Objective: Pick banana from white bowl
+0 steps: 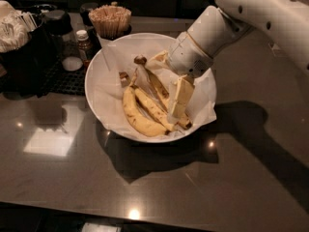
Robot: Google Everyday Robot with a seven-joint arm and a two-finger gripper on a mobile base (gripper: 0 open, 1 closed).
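Observation:
The white bowl (89, 88) lined with crinkled white paper stands on the dark table in the camera view. The banana (155, 83), long and slim with a dark stem tip at the top, lies diagonally in it. Two shorter joined bananas (139, 114) lie to its left. My gripper (169, 80) is inside the bowl, over the banana's right side, and is open. One cream finger (180, 98) points down over the banana's lower end. The other finger (158, 60) sits near its neck. The banana lies in the bowl, not lifted.
A cup of wooden sticks (110, 19) stands behind the bowl. A small bottle (83, 40) and a black caddy with white packets (17, 37) stand at the back left on a black mat. The white arm (260, 8) comes in from the upper right.

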